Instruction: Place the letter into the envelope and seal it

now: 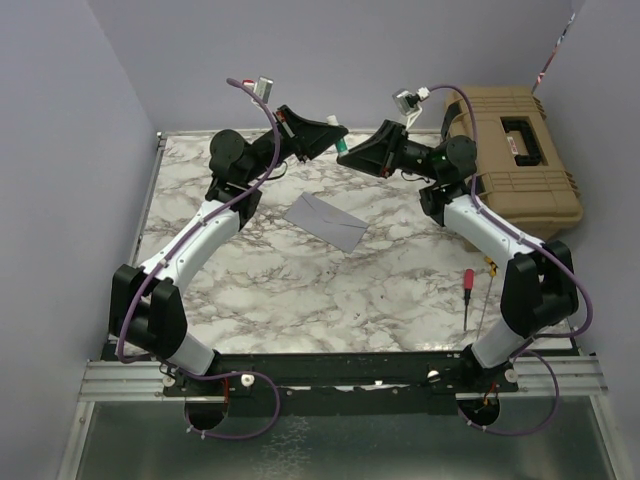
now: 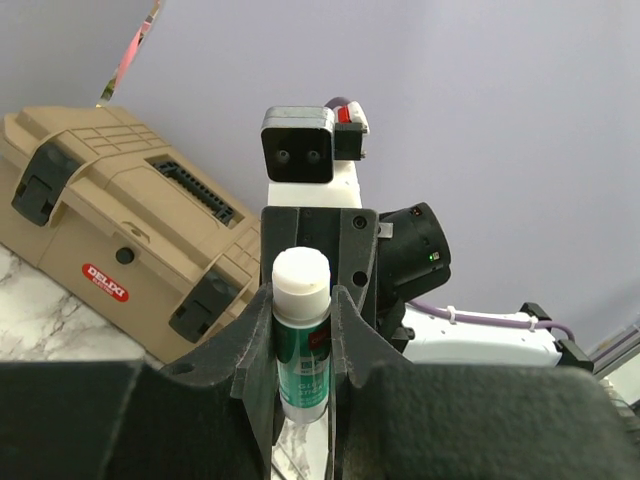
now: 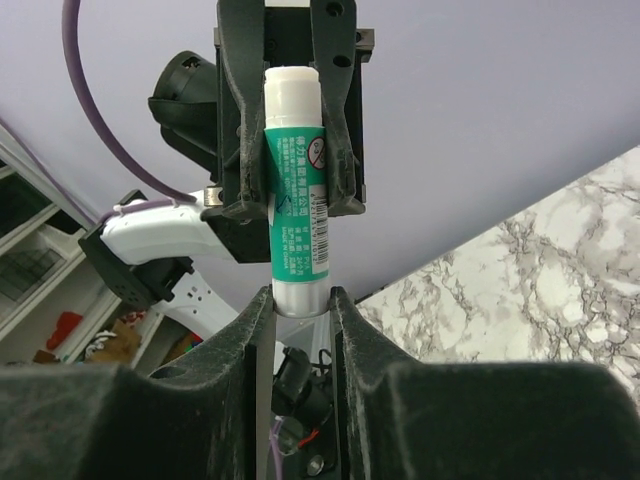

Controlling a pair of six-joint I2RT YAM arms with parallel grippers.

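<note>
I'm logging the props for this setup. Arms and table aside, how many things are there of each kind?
Glue stick: 1
Envelope: 1
Screwdriver: 2
Tool case: 1
Total: 5

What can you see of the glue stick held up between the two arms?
The glue stick is a plastic tube with a teal printed label and white ends. It hangs roughly upright above the marble table. The left gripper clamps its labelled body; the right gripper is still partly open around one white end.
</note>
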